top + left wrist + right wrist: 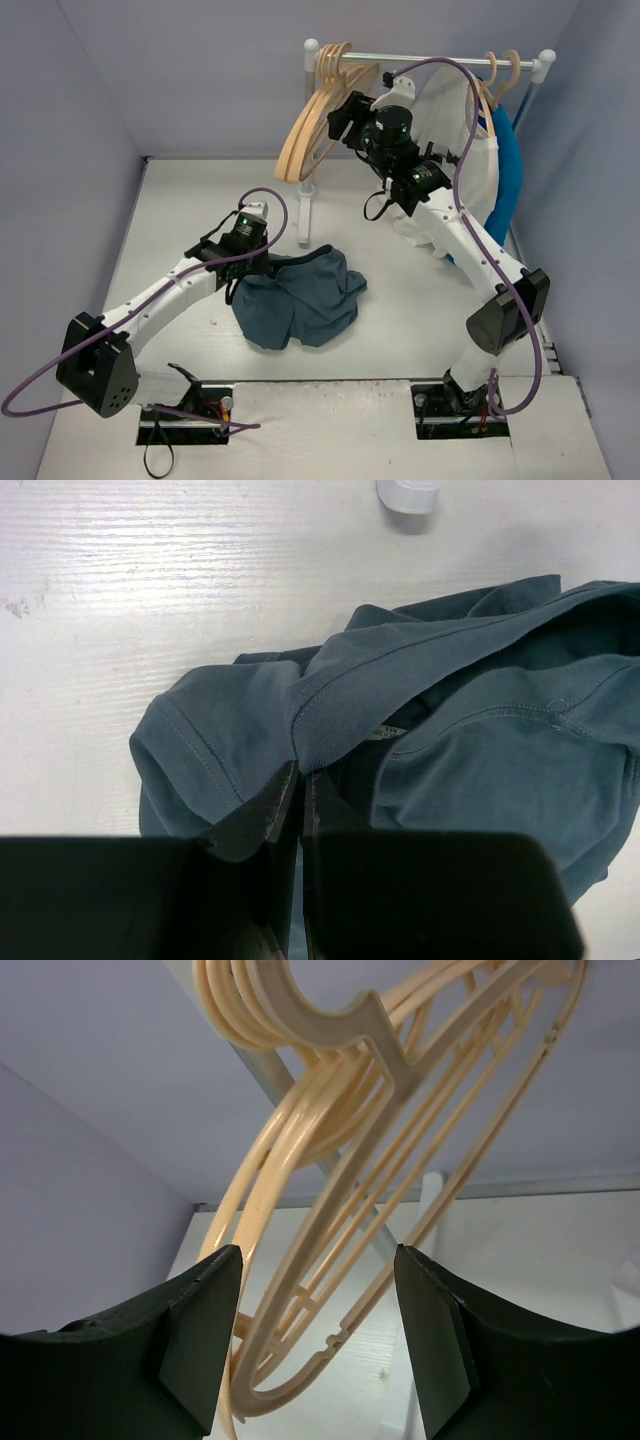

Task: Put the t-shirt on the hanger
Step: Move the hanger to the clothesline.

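The dark slate-blue t-shirt (300, 298) lies crumpled on the table in front of the rack. My left gripper (250, 268) is at its left edge, shut, with the ribbed collar (318, 720) drawn up into the tips; the left wrist view shows the t-shirt (480, 750) spreading to the right. My right gripper (342, 112) is raised to the rail, open. Its fingers (200, 1330) point at a bunch of pale hangers (312, 120), and the nearest hanger (295, 1266) hangs just beyond them, touching neither.
A white rail (430, 58) on a white post (305, 200) carries the hangers. At its right end hang a white garment (480, 150) and a bright blue one (512, 175). The rack's foot (408, 492) stands just beyond the t-shirt. Grey walls close in on both sides.
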Controlling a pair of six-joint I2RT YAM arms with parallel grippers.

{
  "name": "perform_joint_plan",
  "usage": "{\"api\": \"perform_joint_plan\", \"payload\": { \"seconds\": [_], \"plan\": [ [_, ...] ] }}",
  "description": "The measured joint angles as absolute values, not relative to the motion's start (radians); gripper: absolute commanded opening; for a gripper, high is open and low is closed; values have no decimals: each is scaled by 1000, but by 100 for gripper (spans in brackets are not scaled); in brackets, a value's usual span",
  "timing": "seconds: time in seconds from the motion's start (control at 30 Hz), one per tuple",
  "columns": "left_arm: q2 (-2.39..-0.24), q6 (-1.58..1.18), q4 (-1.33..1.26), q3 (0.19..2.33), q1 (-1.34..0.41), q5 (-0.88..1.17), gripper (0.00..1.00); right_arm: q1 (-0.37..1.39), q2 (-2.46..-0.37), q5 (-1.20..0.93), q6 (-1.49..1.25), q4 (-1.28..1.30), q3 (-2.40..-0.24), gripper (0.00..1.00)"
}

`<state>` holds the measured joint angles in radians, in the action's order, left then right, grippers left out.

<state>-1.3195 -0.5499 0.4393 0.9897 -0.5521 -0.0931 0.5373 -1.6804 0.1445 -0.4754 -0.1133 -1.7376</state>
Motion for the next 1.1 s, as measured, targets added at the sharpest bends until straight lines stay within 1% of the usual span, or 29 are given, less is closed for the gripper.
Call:
{"api": "perform_joint_plan", "payload": {
  "seconds": [0.4, 1.1],
  "plan": [
    [-1288, -548, 444, 985, -541, -93, 0, 537, -1796, 124, -533, -139, -1750, 58],
    [-1285, -538, 450, 971, -541, -85, 0, 537, -1801, 114, -563, -199, -1750, 58]
  ]
}}
